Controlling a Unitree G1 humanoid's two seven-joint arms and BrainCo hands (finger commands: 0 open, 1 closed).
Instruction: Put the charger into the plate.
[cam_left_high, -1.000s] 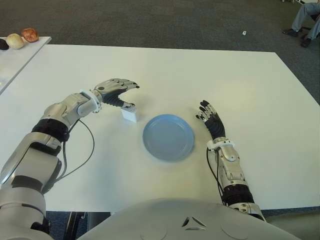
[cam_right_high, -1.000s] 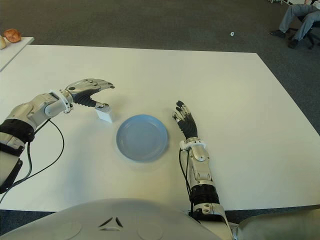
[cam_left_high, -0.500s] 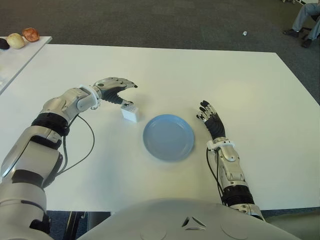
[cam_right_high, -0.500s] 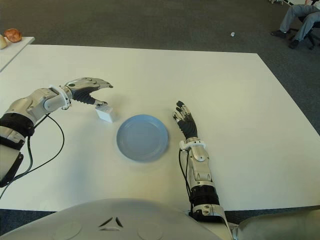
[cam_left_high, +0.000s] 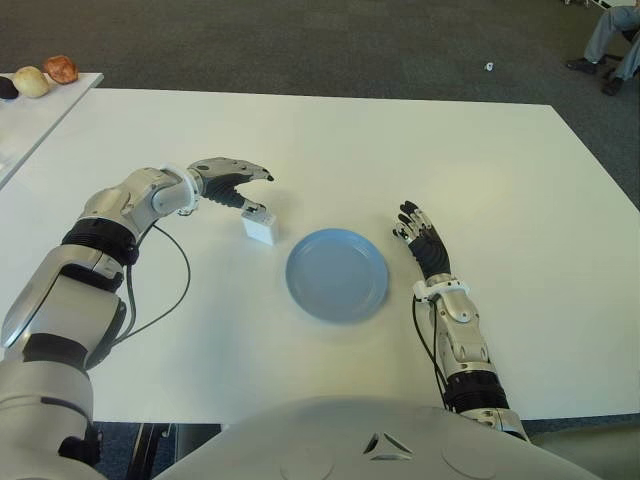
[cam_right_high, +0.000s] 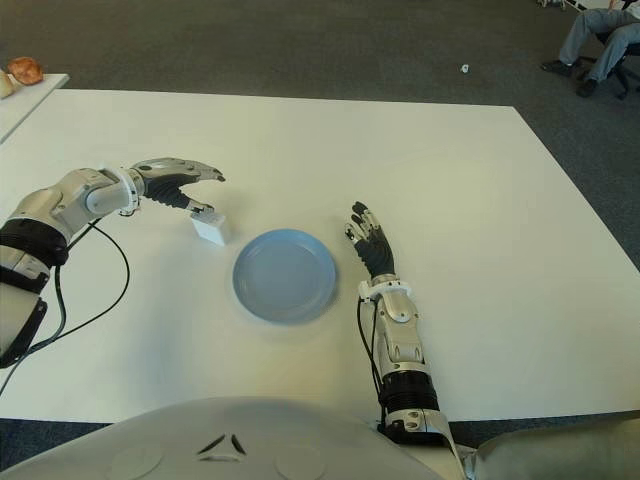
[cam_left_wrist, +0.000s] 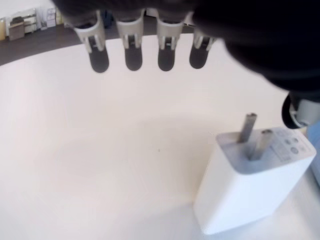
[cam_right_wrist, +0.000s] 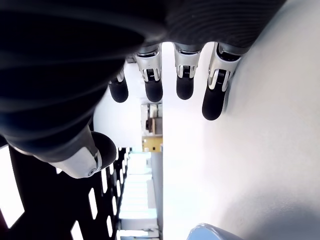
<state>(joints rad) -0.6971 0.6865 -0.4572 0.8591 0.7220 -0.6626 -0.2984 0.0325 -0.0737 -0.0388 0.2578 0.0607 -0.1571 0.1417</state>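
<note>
A white charger (cam_left_high: 260, 227) with two metal prongs pointing up (cam_left_wrist: 252, 180) stands on the white table (cam_left_high: 480, 160), just left of a round blue plate (cam_left_high: 337, 274). My left hand (cam_left_high: 234, 178) hovers over the charger's far left side, fingers spread and holding nothing; its thumb tip is close beside the prongs. The fingertips (cam_left_wrist: 133, 56) hang apart from the charger in the left wrist view. My right hand (cam_left_high: 420, 235) shows to the right of the plate, fingers extended and empty.
A second white table (cam_left_high: 30, 115) at the far left carries small round food items (cam_left_high: 45, 76). A seated person's legs (cam_left_high: 610, 35) show at the far right on the dark carpet. A black cable (cam_left_high: 165, 290) loops from my left forearm.
My left arm has hardly moved; the hand is still over the charger. Charger, plate and right hand have not moved.
</note>
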